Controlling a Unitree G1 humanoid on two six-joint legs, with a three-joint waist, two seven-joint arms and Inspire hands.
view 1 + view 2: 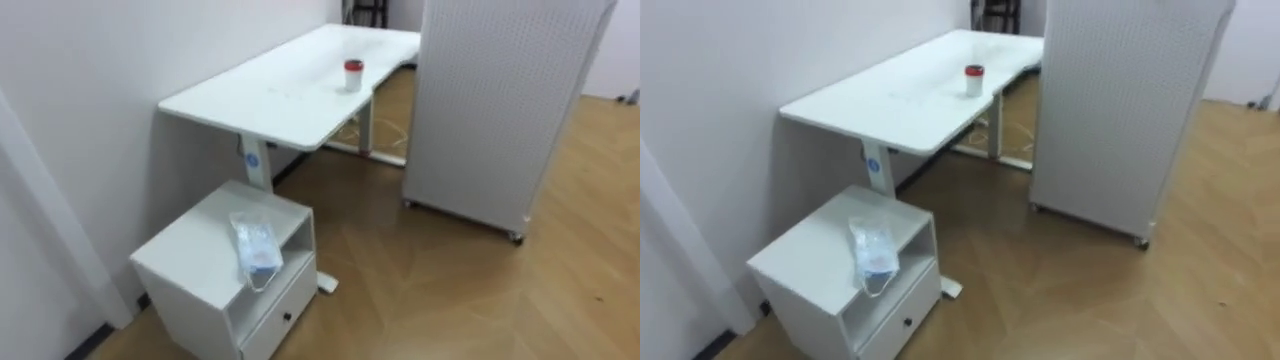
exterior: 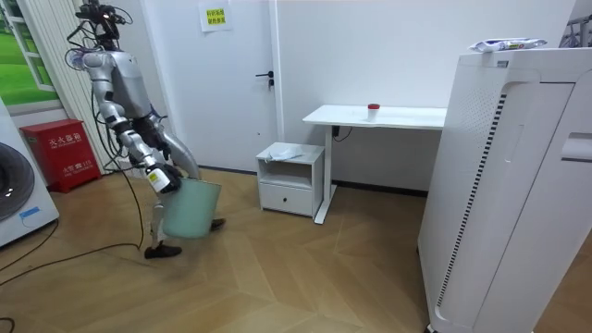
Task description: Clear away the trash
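Carrying a green bin (image 2: 191, 209) low, presumably to collect rubbish, the robot stands near the door (image 2: 245, 83), well apart from the cabinet (image 1: 190, 250). A crumpled plastic bag (image 1: 255, 248) lies on the cabinet top. The right hand (image 2: 162, 178) meets the bin's rim, but I cannot tell its grip. A red-lidded cup (image 1: 353, 74) stands on the bench (image 1: 280, 95).

bag (image 1: 256, 250): clear crinkled plastic | desk (image 1: 290, 90): smooth matt white | floor (image 1: 450, 290): satin wood parquet | panel (image 1: 490, 100): perforated
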